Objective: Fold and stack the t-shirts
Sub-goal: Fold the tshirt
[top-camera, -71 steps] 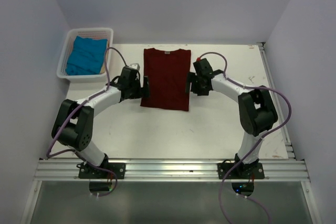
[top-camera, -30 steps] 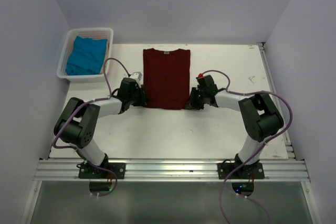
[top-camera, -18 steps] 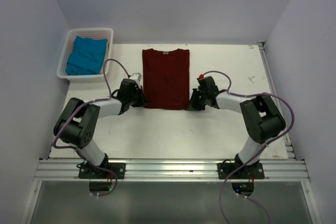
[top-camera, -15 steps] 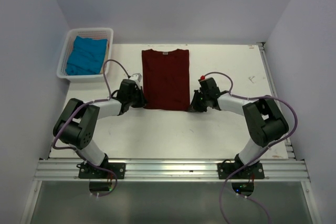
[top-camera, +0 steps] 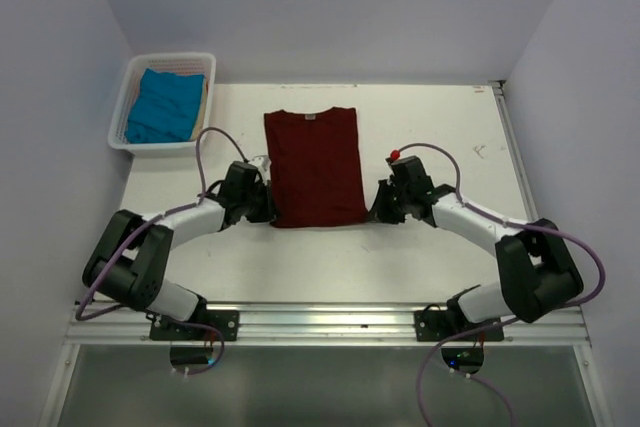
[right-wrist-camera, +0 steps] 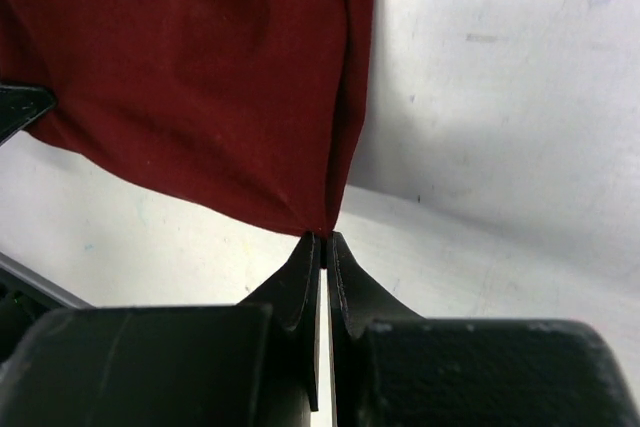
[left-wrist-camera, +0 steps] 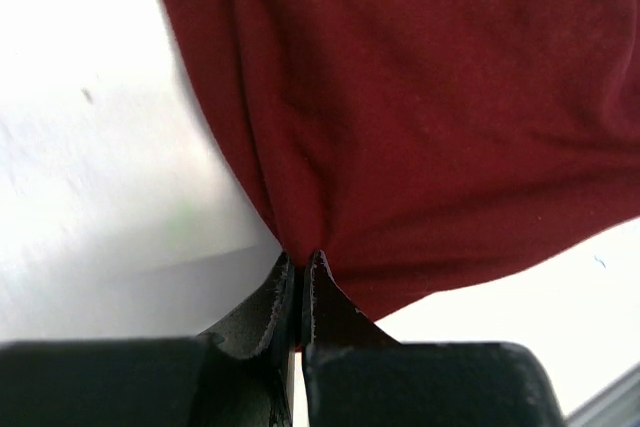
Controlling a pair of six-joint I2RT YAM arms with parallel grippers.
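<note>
Dark maroon cloth t-shirt [top-camera: 315,167] soft, limp; my left gripper [left-wrist-camera: 301,265], right gripper [right-wrist-camera: 323,242] pinch near hem corners.

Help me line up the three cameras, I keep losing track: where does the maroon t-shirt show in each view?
Top external: the maroon t-shirt lies flat mid-table, between the left gripper and the right gripper.
Left wrist: the maroon t-shirt fills the upper right, its corner pinched in the shut jaws.
Right wrist: the maroon t-shirt fills the upper left, its corner at the shut jaws.
Shared landmark: the white table beside the shirt's near hem.
</note>
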